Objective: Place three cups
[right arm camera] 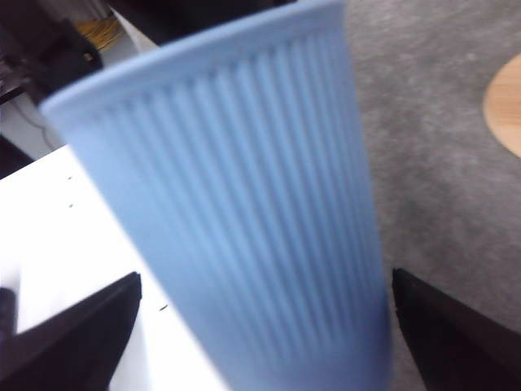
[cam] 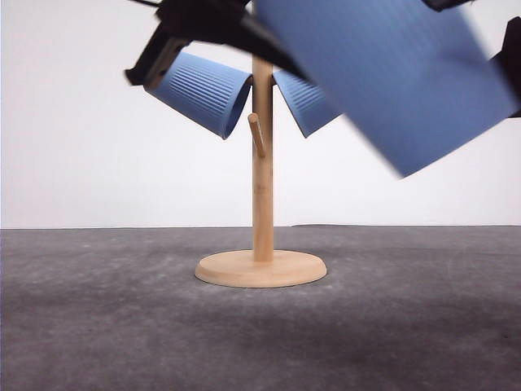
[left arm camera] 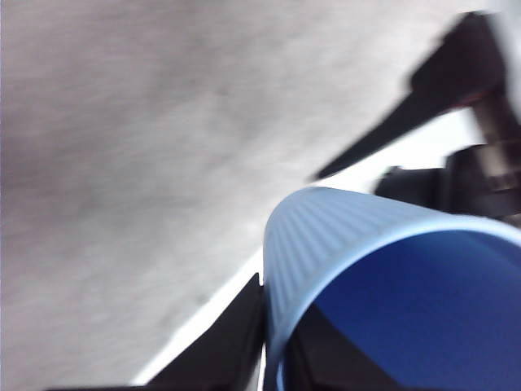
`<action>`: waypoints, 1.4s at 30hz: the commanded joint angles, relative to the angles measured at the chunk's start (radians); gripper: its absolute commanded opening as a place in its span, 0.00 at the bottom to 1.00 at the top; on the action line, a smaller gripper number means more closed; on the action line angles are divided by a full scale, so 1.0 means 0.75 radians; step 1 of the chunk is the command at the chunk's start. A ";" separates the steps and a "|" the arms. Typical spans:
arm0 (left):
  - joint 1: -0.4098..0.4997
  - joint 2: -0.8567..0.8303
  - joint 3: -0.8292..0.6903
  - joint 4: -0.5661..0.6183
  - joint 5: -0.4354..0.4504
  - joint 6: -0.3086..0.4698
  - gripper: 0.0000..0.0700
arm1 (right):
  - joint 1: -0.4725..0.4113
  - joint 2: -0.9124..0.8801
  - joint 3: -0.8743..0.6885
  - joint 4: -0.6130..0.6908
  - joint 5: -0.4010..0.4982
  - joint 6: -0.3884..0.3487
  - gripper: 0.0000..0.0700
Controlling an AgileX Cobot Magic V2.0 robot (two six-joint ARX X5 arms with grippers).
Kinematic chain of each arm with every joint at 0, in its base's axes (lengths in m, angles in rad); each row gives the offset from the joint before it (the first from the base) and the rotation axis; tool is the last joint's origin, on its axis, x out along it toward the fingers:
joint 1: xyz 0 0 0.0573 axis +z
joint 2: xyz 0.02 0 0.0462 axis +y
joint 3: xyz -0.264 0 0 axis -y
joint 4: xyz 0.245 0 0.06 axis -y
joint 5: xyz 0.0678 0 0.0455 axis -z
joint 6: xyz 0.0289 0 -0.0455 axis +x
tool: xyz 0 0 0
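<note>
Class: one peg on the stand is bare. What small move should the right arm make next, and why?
Probably close the right gripper on the cup held in the left one, to take it toward the bare peg on the wooden stand: that cup is in mid-air, and the peg carries nothing.

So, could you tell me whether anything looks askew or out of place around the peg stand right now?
Nothing looks damaged or spilled. The wooden peg stand stands upright on the table. One blue cup hangs tilted by its post, a second cup is tilted on the other side of the post, and a third, blurred cup sits tilted near the camera.
</note>
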 commanded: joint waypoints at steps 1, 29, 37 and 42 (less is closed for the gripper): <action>-0.027 0.019 0.028 0.030 0.019 -0.046 0.00 | 0.027 0.007 0.009 0.012 -0.001 -0.015 0.89; 0.165 -0.110 0.028 -0.094 0.057 0.156 0.63 | 0.084 -0.012 0.010 -0.166 -0.017 0.513 0.55; 0.372 -0.297 0.028 -0.243 0.053 0.288 0.63 | 0.084 0.134 0.010 -0.034 -0.123 0.902 0.55; 0.477 -0.394 0.028 -0.357 0.050 0.360 0.63 | 0.081 0.347 0.010 0.422 -0.225 1.251 0.55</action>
